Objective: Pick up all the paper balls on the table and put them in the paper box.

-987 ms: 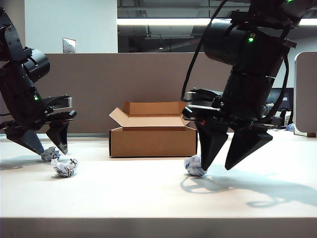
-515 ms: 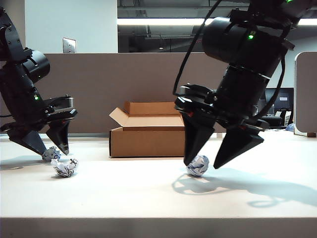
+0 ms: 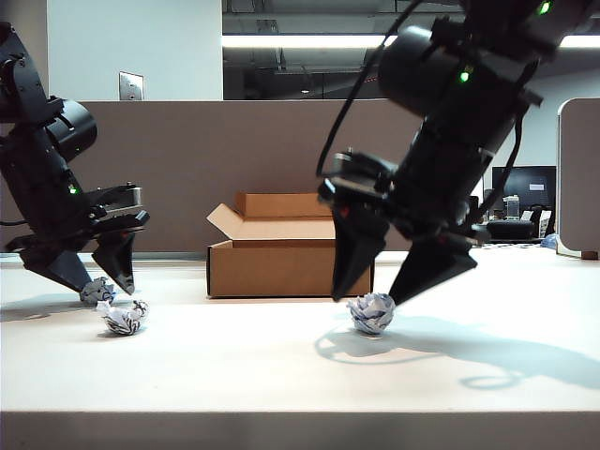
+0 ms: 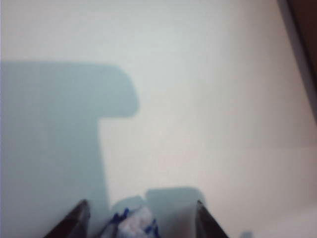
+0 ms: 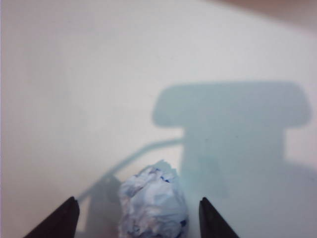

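— Operator, what do you see past the grey-brown partition panel (image 3: 234, 159)?

— You'll find a white wall (image 3: 131, 47) rising above the panel's left part, with a small metal switch plate (image 3: 130, 85) just above the panel's top edge. Above its middle and right runs a long lit ceiling strip (image 3: 300, 41) under dark ductwork.

— And to the panel's right?

— You get a dark monitor (image 3: 530, 192) beyond its right end, with small desk clutter beneath it, too small to tell. A second, rounded-corner panel (image 3: 579, 173) stands right of that, at the edge of the exterior view.
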Available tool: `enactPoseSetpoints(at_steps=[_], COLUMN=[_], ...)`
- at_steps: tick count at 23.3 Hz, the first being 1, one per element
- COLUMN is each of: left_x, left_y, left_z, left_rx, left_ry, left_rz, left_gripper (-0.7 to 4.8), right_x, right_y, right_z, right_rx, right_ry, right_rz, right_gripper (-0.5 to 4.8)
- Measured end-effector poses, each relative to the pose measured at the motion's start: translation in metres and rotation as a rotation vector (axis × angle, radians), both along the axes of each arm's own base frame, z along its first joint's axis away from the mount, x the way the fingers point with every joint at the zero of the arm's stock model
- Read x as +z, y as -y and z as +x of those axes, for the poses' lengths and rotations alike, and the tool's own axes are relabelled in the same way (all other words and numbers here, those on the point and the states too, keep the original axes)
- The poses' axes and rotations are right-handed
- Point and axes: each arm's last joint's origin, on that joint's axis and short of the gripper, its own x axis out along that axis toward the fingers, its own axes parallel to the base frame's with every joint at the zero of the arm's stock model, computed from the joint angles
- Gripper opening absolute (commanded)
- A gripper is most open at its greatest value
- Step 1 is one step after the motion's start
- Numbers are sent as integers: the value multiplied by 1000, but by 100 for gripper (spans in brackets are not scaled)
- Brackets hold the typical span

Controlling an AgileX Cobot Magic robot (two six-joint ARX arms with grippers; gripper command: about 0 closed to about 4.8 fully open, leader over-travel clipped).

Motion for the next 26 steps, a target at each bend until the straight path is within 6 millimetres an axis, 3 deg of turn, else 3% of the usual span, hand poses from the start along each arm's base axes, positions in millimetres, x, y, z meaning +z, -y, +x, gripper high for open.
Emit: enactPoseSetpoints(at_steps=[3,6,9,18,20,26], left_x=[-2,-3,-3,-3,-2,20], left_y=[0,0,-1,0,1,16], left_z=[3,4,4,4,4,9], left_rx=[-2,6,12,6,-14,-58], left_ry=[12,20,23,22,16,-45], left_rz=[-4,9,14,1,-29,-47], left_gripper=[268,176,143,143,143,142], right_x=[-11,-15,-16,-14,-8,44], right_y=[-1,-2,-2,-3,-4,-13], right_z=[2,4,4,5,10,35], right_rx=[-2,-4,-6,-7,1,6], right_ry=[-34,-34,-36,-32,-22,100], right_rz=[-18,-20,-24,-38,-44,8], right_gripper=[335,225,165,145,144,144])
